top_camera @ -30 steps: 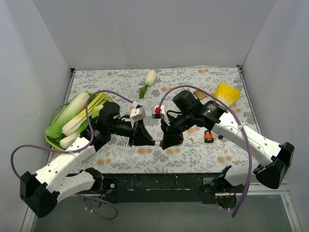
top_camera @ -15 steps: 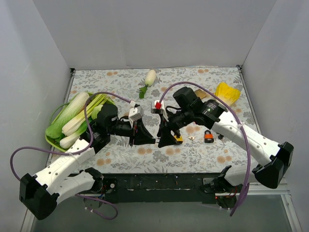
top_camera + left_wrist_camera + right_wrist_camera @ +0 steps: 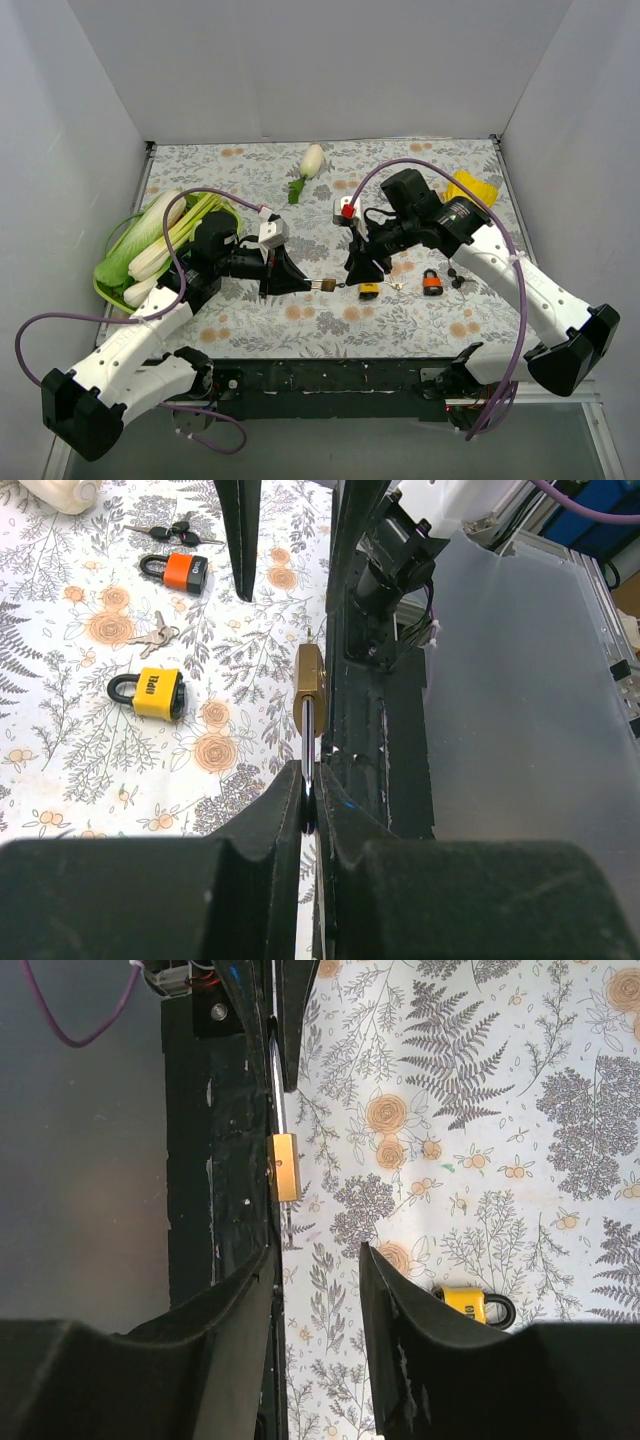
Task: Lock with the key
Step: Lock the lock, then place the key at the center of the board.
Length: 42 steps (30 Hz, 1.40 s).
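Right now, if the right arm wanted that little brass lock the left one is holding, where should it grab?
Probably the body of the brass padlock, coming from its free end, the side facing the right gripper. The left gripper pinches only the shackle, so the body juts out in the air, though a key sticks out of its free end, in the way. Its flat sides should suit the pads.
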### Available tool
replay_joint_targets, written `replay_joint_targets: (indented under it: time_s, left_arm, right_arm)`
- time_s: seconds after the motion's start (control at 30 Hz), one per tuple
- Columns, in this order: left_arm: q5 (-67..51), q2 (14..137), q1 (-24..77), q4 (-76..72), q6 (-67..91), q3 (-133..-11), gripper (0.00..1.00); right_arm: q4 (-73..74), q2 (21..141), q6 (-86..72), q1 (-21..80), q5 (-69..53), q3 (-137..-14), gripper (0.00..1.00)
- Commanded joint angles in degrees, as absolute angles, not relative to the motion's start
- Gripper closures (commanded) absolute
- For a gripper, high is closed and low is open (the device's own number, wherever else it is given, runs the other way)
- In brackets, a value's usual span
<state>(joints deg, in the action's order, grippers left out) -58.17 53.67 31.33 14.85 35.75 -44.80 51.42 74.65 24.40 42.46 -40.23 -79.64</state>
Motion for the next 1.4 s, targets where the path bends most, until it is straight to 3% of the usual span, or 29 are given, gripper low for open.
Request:
replay_joint_targets:
  time_s: [0.0,0.37,0.67,0.7,0.77,1.17,1.37]
  left_arm:
    - [-59.77,53.52,31.11,14.15,34.89,-47.64,1.0]
    - [-60.47,55.11,31.11,13.1,34.63,-48.25,1.0]
    - [-59.06,54.76,31.03,12.48,34.8,-47.55,1.0]
    - [-58.8,54.67,31.03,12.31,34.89,-47.55,1.0]
    - [-58.54,54.58,30.76,12.04,35.24,-47.29,1.0]
    - [-60.03,53.96,22.42,17.75,28.56,-45.8,1.0]
    - [-62.67,56.77,15.12,9.24,44.34,-44.91,1.0]
  right_arm:
    - [53.96,74.7,26.89,42.63,-41.57,-82.61,0.54]
    - [52.56,77.6,26.37,45.17,-42.63,-82.27,0.58]
    - [52.56,78.75,26.8,45.53,-41.22,-82.18,0.82]
    - [52.65,78.58,26.81,45.53,-40.87,-81.92,0.92]
    - [52.73,78.31,26.81,45.53,-40.43,-81.22,0.99]
    - [54.85,75.94,25.49,37.98,-41.4,-74.54,0.99]
    - [37.3,74.35,6.55,36.65,-34.74,-60.06,0.99]
